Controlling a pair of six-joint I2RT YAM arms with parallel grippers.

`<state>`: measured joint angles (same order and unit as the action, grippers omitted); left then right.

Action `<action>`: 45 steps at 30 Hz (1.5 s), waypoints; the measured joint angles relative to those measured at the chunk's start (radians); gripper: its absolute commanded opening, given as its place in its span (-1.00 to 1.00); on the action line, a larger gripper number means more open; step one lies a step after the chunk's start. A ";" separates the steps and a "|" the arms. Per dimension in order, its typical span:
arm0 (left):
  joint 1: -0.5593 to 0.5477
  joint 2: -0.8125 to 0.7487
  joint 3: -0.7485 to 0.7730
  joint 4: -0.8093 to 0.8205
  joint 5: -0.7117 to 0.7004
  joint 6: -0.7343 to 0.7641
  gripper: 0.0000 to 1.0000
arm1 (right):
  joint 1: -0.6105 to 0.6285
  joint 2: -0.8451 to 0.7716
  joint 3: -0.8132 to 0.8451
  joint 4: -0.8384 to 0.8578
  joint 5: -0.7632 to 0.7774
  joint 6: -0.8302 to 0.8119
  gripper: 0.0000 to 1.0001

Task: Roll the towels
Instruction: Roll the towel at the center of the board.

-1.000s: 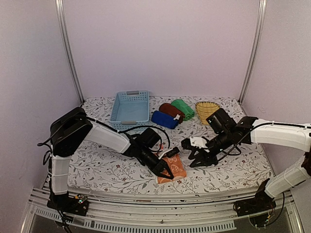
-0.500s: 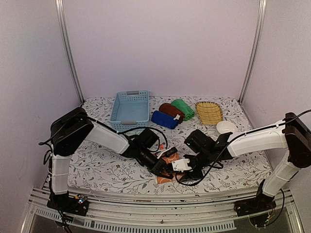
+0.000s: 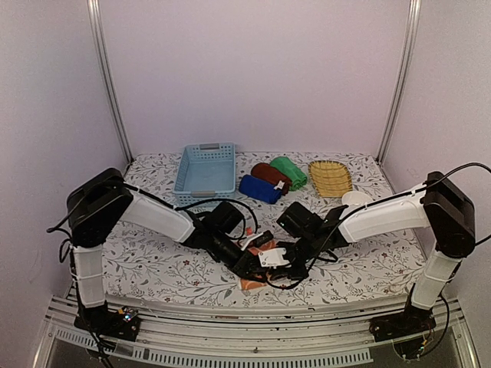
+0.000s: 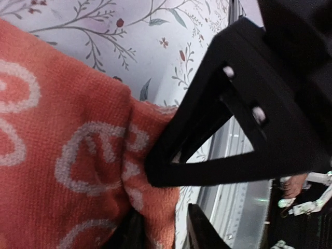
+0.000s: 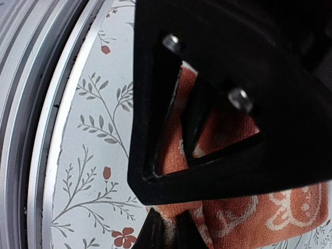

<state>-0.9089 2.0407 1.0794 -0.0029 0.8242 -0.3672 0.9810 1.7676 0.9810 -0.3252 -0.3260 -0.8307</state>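
Orange towel (image 4: 62,150): lies at the near edge of the table (image 3: 153,268), in front of both arms, with a fold along one side.
Left gripper (image 4: 150,205): over the towel's folded edge; I cannot tell whether its fingers grip.
Right gripper (image 5: 148,207): fingers nearly together, pinching the towel's edge beside the table's rim.
Other towels: green towel (image 3: 289,172), maroon towel (image 3: 268,175) and dark blue towel (image 3: 259,188), rolled, lie together at the back, between the blue basket (image 3: 205,146) and the wicker tray (image 3: 330,178).

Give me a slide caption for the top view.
Left pincer and right pincer meet at the orange towel; blue basket and yellow tray behind.
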 measured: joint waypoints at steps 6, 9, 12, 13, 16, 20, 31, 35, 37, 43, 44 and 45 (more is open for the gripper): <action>-0.002 -0.260 -0.187 -0.021 -0.268 0.026 -0.04 | -0.015 0.035 0.041 -0.053 -0.100 0.002 -0.86; -0.015 -0.400 -0.309 0.026 -0.414 0.021 -0.06 | -0.034 0.073 0.089 -0.116 -0.168 0.002 -0.86; -0.064 -0.560 -0.467 0.124 -0.583 0.027 -0.07 | -0.065 0.153 0.195 -0.227 -0.256 0.003 -0.86; -0.100 -0.616 -0.518 0.163 -0.638 0.043 -0.06 | -0.076 0.184 0.235 -0.266 -0.282 0.003 -0.86; -0.237 -0.733 -0.622 0.260 -0.792 0.122 -0.06 | -0.115 0.320 0.398 -0.411 -0.391 0.005 -0.87; -0.356 -0.749 -0.624 0.299 -0.929 0.253 -0.10 | -0.149 0.444 0.547 -0.583 -0.495 0.003 -0.87; -0.410 -0.429 -0.387 0.248 -1.072 0.537 -0.13 | -0.164 0.526 0.652 -0.743 -0.549 0.023 -0.86; -0.410 -0.314 -0.311 0.211 -1.085 0.598 -0.20 | -0.164 0.527 0.654 -0.756 -0.549 0.031 -0.86; -0.411 -0.268 -0.282 0.197 -1.102 0.616 -0.38 | -0.164 0.528 0.654 -0.760 -0.549 0.035 -0.86; -0.413 -0.240 -0.261 0.183 -1.142 0.629 -0.63 | -0.165 0.528 0.654 -0.766 -0.553 0.048 -0.79; -0.414 -0.240 -0.261 0.183 -1.147 0.628 -0.72 | -0.165 0.528 0.654 -0.767 -0.554 0.050 -0.71; -0.415 -0.239 -0.259 0.182 -1.152 0.625 -0.78 | -0.166 0.528 0.654 -0.767 -0.557 0.052 -0.65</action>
<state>-1.3235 1.8015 0.8200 0.1787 -0.3283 0.2581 0.8150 2.2959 1.6352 -1.0924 -0.8829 -0.7788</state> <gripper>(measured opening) 0.200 0.093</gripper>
